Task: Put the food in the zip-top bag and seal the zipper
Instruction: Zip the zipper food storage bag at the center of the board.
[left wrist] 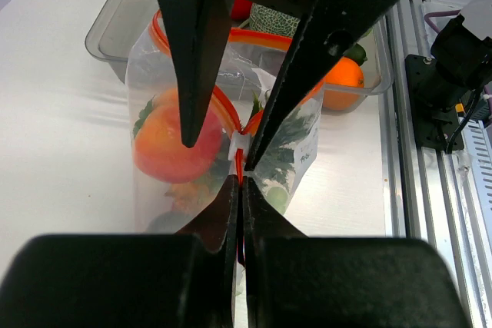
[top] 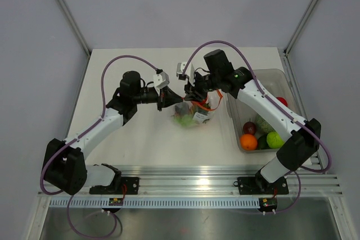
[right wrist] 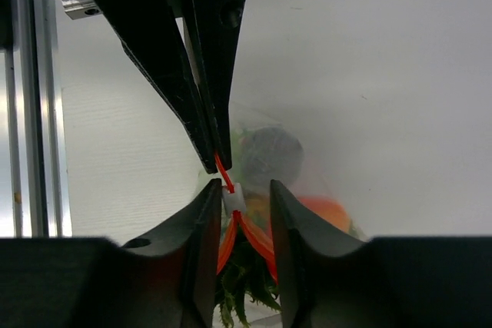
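White table [top: 140,133]. Left gripper [top: 169,99] pinches the zipper [right wrist: 222,168] of the zip-top bag [top: 198,118]. Right gripper [top: 190,96] jaws are slightly spread, straddling the white slider [right wrist: 234,199].

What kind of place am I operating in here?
Probably a lab robot cell, not a kitchen: plain grey walls, a white table with an aluminium mounting rail, and toy fruit in a clear bin.

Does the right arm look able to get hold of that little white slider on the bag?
Probably yes. The right tool stands open, one finger on either side of the white slider. The left tool pinches the red zipper just beside it, seemingly steadying it.
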`<state>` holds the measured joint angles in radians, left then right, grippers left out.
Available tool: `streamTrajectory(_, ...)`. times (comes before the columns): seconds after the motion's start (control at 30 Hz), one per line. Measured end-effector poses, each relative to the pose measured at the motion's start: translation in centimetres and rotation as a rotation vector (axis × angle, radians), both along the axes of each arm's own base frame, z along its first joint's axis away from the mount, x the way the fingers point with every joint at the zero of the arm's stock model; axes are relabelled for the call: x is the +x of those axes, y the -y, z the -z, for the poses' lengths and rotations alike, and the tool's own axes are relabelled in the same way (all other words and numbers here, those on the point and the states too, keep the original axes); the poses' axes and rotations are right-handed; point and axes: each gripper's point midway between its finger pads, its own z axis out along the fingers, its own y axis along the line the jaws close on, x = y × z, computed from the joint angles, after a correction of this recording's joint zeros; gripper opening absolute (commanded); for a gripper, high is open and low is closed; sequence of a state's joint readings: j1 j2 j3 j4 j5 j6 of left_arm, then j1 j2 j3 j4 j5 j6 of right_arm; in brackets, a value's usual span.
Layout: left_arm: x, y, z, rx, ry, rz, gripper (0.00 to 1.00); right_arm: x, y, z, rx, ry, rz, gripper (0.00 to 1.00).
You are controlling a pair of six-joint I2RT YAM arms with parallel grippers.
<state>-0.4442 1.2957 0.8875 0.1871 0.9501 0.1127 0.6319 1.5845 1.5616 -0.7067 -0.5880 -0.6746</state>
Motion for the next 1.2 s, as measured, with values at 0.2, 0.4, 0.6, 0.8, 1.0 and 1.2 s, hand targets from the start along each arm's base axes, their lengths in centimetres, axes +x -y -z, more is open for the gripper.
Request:
streamTrajectory(0.2,0.2,-0.1,0.0,0.003,0.004,-0.013,0.00,-0.4,0.0,0.2,-0.003,-0.013,-0.015,0.01)
streamTrajectory(0.4,0.4,-1.2,-0.2,-0.027,0.013,-0.054,0.00,-0.4,0.0,0.0,0.000,-0.001,-0.011,0.00)
streamTrajectory(0.6,1.7,-3.4,-1.3,-0.057,0.036,-0.157,0.00,-0.1,0.0,-0.7,0.023,0.048,0.001,0.00)
streamTrajectory(0.8,3.1,-5.1,-2.1,-0.060,0.056,-0.252,0.00,0.2,0.3,-1.2,0.028,0.080,0.023,0.00)
streamTrajectory(1.0,4.6,-7.3,-2.2,-0.056,0.060,-0.347,0.00,0.5,0.9,-1.0,0.017,0.103,0.051,0.00)
streamTrajectory(1.2,5.6,-8.8,-2.3,-0.054,0.066,-0.403,0.00,0.8,1.3,-1.1,0.009,0.121,0.076,0.00)
